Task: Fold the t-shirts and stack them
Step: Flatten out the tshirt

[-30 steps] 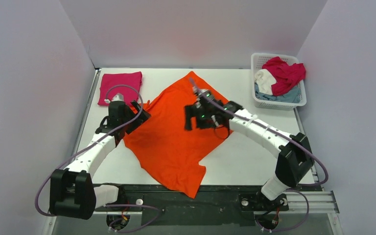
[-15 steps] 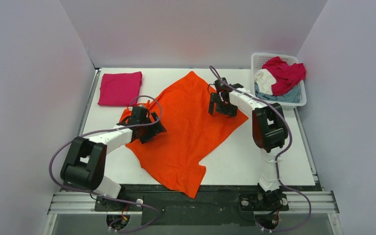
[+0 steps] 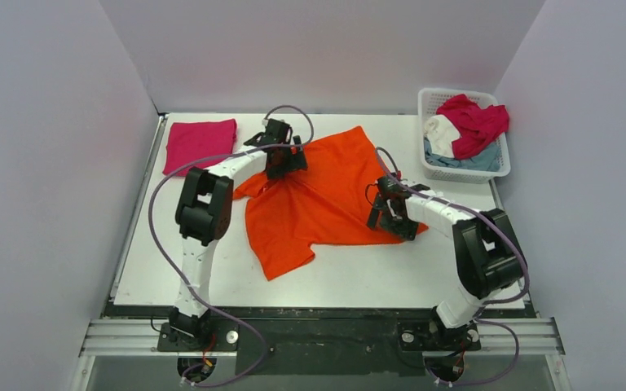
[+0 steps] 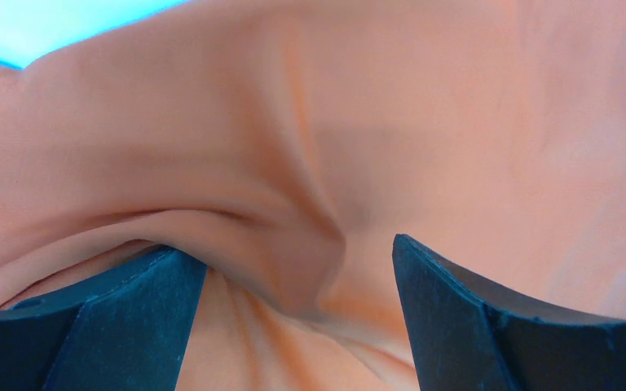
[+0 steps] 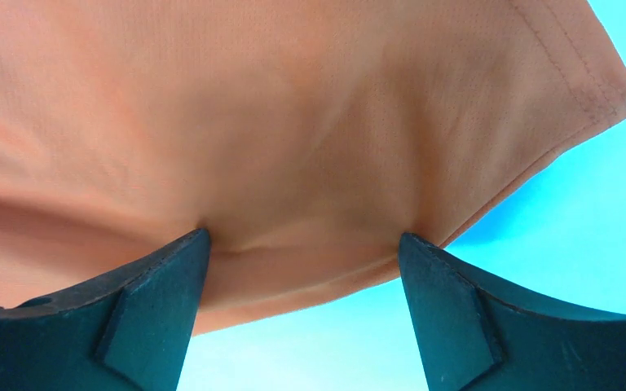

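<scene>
Pressing my left gripper (image 3: 281,159) and right gripper (image 3: 391,216) onto the orange t-shirt (image 3: 318,195), mid-table.
Both stand spread, grasping nothing; closing on this bunched cloth could, I judge, pinch two layers and drag the fold crooked.

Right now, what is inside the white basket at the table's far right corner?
In the basket: a crimson shirt on top, a white shirt beside it, and a grey-blue shirt underneath. Anything lower is covered by them.
</scene>
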Action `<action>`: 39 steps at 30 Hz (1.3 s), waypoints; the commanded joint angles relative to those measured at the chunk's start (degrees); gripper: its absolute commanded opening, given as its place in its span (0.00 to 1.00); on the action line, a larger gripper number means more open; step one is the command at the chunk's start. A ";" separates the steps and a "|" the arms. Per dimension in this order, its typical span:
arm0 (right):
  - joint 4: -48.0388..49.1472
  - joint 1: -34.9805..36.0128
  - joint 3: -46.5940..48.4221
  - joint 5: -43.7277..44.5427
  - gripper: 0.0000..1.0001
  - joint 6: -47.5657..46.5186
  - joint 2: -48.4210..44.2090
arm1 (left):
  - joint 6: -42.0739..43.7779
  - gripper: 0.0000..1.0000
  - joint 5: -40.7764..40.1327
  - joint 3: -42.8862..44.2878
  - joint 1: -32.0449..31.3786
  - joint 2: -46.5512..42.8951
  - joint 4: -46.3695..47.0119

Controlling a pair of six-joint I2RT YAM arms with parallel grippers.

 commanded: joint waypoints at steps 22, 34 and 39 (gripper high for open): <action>-9.18 -11.66 -15.39 10.08 0.97 5.35 -34.21 | -3.56 0.95 -12.30 -37.35 -2.39 -50.64 -3.74; -4.08 -15.71 -19.20 6.88 0.94 4.13 -32.25 | -7.42 0.81 10.00 -57.59 10.24 -52.83 12.55; -2.81 -16.07 -19.25 6.38 0.91 5.08 -29.22 | -6.51 0.68 10.14 -58.94 9.82 -48.74 13.02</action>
